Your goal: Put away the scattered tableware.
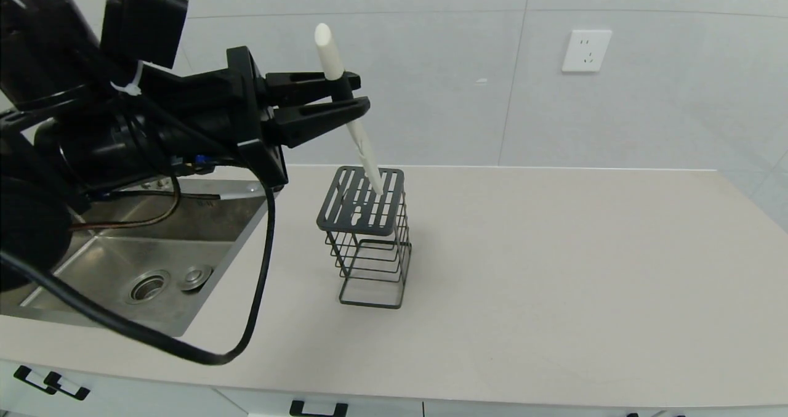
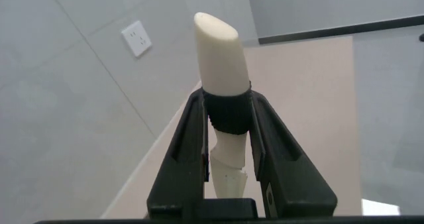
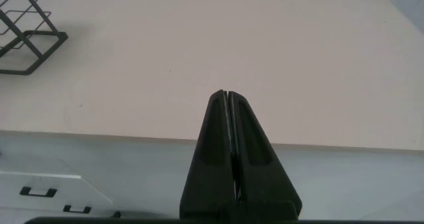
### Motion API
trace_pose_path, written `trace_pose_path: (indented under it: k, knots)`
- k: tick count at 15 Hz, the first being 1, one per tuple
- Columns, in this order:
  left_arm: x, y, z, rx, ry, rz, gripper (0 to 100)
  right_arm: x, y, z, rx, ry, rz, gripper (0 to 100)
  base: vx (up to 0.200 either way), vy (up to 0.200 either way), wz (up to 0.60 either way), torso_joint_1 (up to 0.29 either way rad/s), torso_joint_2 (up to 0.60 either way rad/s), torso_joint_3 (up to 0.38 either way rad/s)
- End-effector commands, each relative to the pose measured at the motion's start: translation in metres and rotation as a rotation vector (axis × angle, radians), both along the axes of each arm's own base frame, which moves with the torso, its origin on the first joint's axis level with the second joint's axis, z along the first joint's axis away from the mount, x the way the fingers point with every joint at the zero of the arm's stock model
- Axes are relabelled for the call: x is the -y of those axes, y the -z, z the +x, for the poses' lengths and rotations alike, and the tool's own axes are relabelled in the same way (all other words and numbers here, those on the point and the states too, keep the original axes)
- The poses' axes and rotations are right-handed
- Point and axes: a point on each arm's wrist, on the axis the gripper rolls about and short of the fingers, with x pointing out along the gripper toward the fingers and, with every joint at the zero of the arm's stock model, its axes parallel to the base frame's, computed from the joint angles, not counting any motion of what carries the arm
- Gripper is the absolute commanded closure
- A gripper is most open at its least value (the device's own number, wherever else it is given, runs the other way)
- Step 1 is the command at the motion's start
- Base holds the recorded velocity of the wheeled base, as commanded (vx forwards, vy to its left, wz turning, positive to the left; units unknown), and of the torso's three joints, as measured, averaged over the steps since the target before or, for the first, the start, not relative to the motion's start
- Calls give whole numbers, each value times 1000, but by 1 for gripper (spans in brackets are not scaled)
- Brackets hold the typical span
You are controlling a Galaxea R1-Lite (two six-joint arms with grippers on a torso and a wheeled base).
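My left gripper (image 1: 356, 94) is shut on a white utensil (image 1: 330, 50), held nearly upright with its thick handle end on top. The utensil's thin lower end (image 1: 372, 170) points down into a slot in the top plate of a black wire cutlery holder (image 1: 369, 244), which stands on the beige countertop (image 1: 554, 269). In the left wrist view the fingers (image 2: 189, 138) clamp the utensil (image 2: 222, 48) at a dark band around its handle. My right gripper (image 3: 229, 99) is shut with nothing in it, at the counter's front edge, well apart from the holder (image 3: 26, 48).
A steel sink (image 1: 141, 251) with a drain is set into the counter to the left of the holder. A wall socket (image 1: 586, 50) sits on the tiled wall behind. The counter right of the holder is bare. Drawer handles (image 1: 314, 408) line the cabinet front.
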Motion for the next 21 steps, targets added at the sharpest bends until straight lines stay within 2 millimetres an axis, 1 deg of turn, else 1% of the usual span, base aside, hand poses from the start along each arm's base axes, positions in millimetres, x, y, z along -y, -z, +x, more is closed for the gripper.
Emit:
trace_pose_path:
  k: [1,7,8,9,10,12,14,16,20,21]
  knots:
    - [5,-1,20,40,27,14,100,0,0,0,-3,0,0,100,0,0,0,0,0,0]
    - [7,5,33,42,56,34,100,0,0,0,-3,0,0,100,0,0,0,0,0,0]
    - [8,2,45,57,45,30,100,0,0,0,-3,0,0,100,0,0,0,0,0,0]
    - [6,-2,53,71,32,25,100,0,0,0,-3,0,0,100,0,0,0,0,0,0]
    - [5,-10,63,89,21,21,100,0,0,0,-3,0,0,100,0,0,0,0,0,0]
    - [7,-7,65,55,24,43,100,0,0,0,-3,0,0,100,0,0,0,0,0,0]
    - [7,1,66,80,25,102,100,0,0,0,-3,0,0,100,0,0,0,0,0,0]
    - [5,5,60,77,62,158,100,0,0,0,-3,0,0,100,0,0,0,0,0,0]
    - [2,-5,49,104,114,162,100,0,0,0,-3,0,0,100,0,0,0,0,0,0]
    - [1,-5,48,105,113,162,100,0,0,0,-3,0,0,100,0,0,0,0,0,0]
